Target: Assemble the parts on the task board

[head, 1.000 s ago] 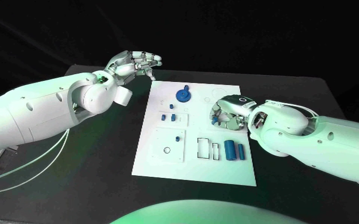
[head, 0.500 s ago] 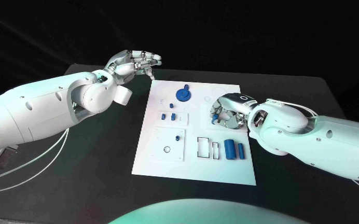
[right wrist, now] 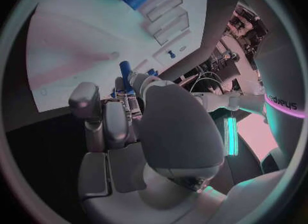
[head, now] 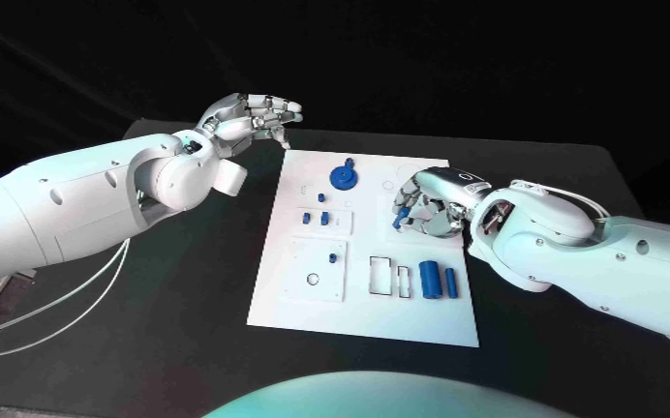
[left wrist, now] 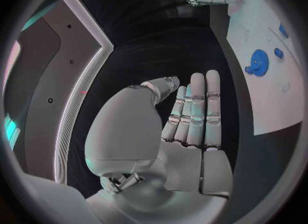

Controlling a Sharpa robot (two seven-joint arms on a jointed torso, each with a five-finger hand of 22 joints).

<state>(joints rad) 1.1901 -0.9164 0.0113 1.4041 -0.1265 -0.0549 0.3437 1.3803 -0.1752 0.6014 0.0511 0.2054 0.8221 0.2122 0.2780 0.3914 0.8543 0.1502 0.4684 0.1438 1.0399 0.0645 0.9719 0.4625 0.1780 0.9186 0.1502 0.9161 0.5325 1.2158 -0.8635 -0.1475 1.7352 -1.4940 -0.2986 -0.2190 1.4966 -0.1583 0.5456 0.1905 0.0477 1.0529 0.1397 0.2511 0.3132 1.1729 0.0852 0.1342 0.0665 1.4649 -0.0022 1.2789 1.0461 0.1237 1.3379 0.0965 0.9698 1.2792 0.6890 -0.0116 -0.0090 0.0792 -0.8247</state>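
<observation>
Right robot hand [head: 426,207] is shown low over the right-middle of the board [head: 419,316], its fingers gathered around a small blue peg [right wrist: 124,69], which is pinched at the fingertips in the right wrist view; whether the peg is already seated in a hole cannot be told. Left robot hand [head: 249,118] is held above the bench [head: 196,273] off the board's far left corner, its fingers curled in the head view, laid flat and close together in its own wrist view, with nothing held. On the board, a blue disc [head: 342,179] is seen on its mount near the far edge, and two small blue blocks [head: 315,216] stand in the left-middle frame. Two blue cylinders [head: 439,281] lie side by side near the right edge, just beside an unfilled rectangular outline [head: 380,276]. The square panel [head: 317,269] at near left carries a small blue peg and a ring mark. Assembly is judged partly done: the cylinders and the pinched peg appear to remain unplaced.
</observation>
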